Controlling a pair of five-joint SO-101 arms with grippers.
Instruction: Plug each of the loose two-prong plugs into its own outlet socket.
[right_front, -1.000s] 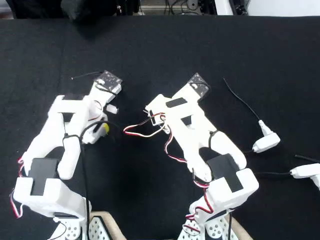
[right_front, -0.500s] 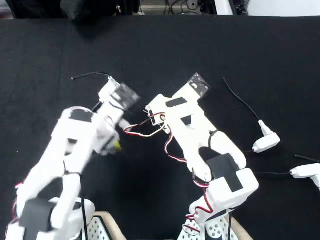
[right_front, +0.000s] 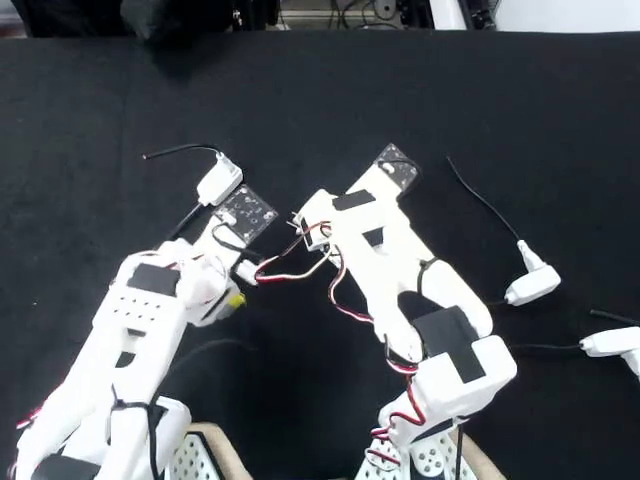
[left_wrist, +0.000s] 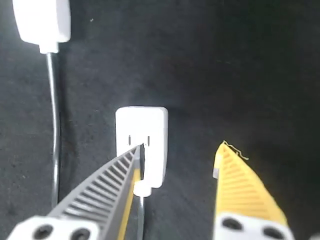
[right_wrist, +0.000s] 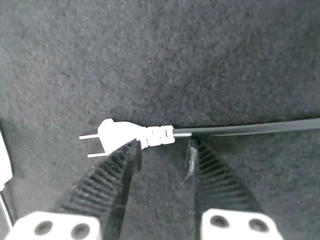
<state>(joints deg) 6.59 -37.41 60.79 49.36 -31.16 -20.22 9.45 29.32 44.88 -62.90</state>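
A white outlet socket (left_wrist: 141, 145) with two slots lies flat on the black cloth, face up. My left gripper (left_wrist: 180, 150) is open over it, the grey finger's tip on the slots and the yellow finger (left_wrist: 235, 180) off to one side. A second white block (left_wrist: 42, 20) with a cable lies farther off. A white two-prong plug (right_wrist: 120, 137) lies on its side with its cable running away. My right gripper (right_wrist: 162, 146) stands open just short of it, the black fingers either side of the plug's cable end. In the high view a white block (right_front: 218, 183) lies by the left arm's (right_front: 160, 300) head.
Two more white cable ends (right_front: 530, 285) (right_front: 610, 343) with thin black wires lie at the right of the black table (right_front: 330, 90). The right arm (right_front: 390, 260) stands close beside the left arm's head, red and white wires hanging between them.
The left arm has swung to the right and drawn its head back, uncovering the white block and its cable. The right arm has stayed still.
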